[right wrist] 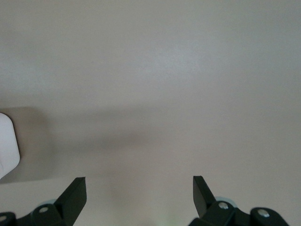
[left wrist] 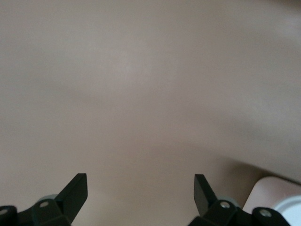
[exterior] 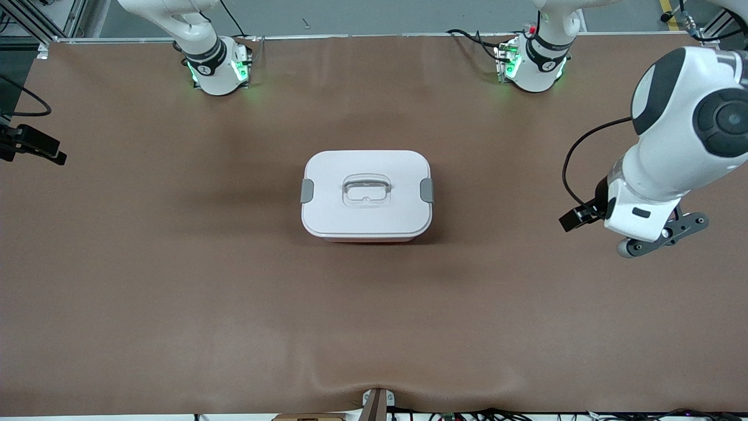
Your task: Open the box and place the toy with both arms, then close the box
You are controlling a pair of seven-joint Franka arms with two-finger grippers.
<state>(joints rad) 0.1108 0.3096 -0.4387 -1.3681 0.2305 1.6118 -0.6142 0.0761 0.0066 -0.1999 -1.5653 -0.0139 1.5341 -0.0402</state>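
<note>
Box (exterior: 367, 196): pale pink tub, white lid fastened on with a grey clip at each short end, sitting mid-frame in the front view on the brown table (exterior: 175, 280), with bare surface on all sides out to the table's edges. Left gripper (left wrist: 140, 192): fingers spread wide and holding nothing, hanging over bare table toward the left arm's end, a corner of the box showing at the lower right of the left wrist view. Right gripper (right wrist: 139, 193): fingers likewise wide and holding nothing over bare table, with the white lid edge at the left margin of its wrist view.

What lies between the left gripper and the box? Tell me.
Only bare brown table; the front view shows nothing between the left gripper, open above the table's end, and the closed box.
</note>
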